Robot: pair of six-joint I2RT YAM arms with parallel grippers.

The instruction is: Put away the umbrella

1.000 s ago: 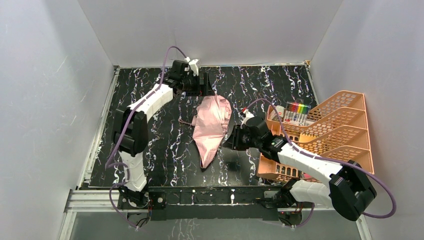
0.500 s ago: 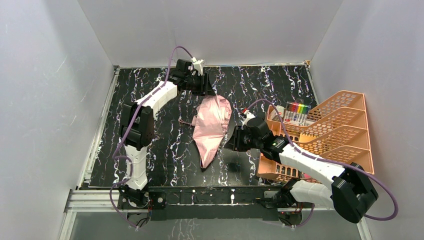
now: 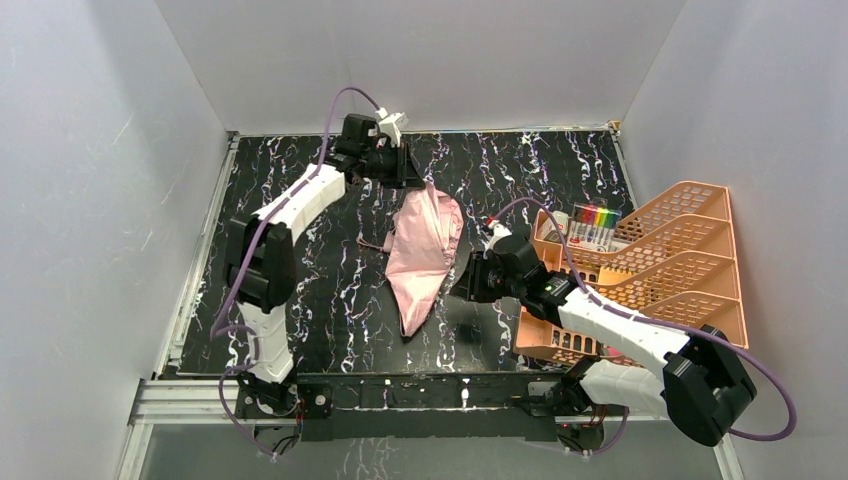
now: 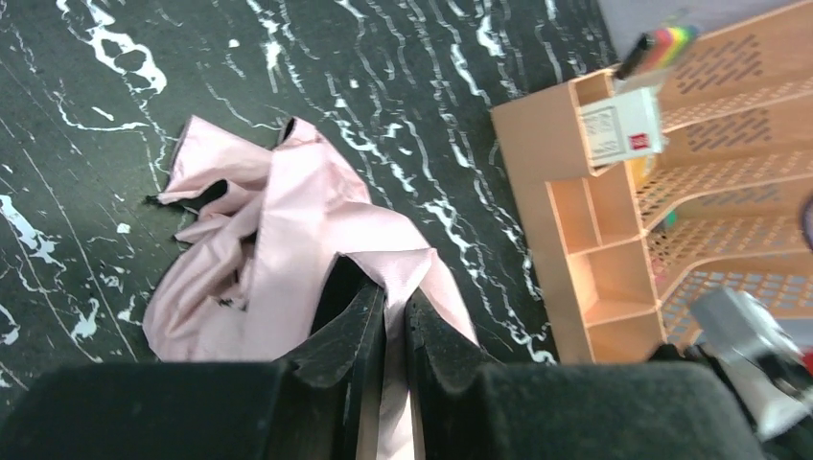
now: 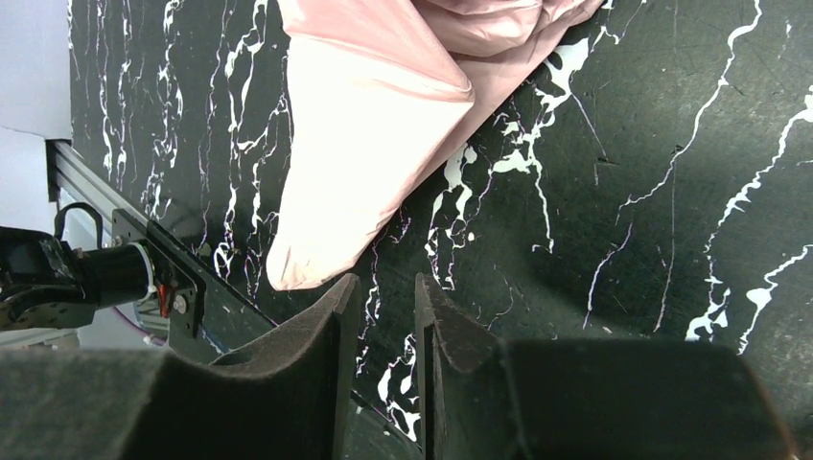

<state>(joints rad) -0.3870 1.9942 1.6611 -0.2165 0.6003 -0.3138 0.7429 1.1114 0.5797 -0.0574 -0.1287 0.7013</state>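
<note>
The umbrella [image 3: 420,255] lies collapsed on the black marbled table, pale pink side up, with its tip pointing toward the near edge. My left gripper [image 3: 415,180] sits at the umbrella's far end. In the left wrist view it [image 4: 393,292] is shut on a fold of the pink fabric [image 4: 288,220], which is pulled up into a peak between the pads. My right gripper [image 3: 462,285] hovers just right of the umbrella. Its jaws [image 5: 383,283] stand narrowly open over bare table, with the pink fabric [image 5: 364,115] ahead of them. The handle sticks out at the umbrella's left side.
An orange mesh organiser rack [image 3: 650,260] stands at the right side, close behind the right arm. It holds coloured markers [image 3: 597,216] and a small cream box [image 4: 623,129]. White walls close in the table on three sides.
My left gripper has closed from wide open onto the far edge of the fabric, pulling it up into a peak. The right arm has barely moved.
</note>
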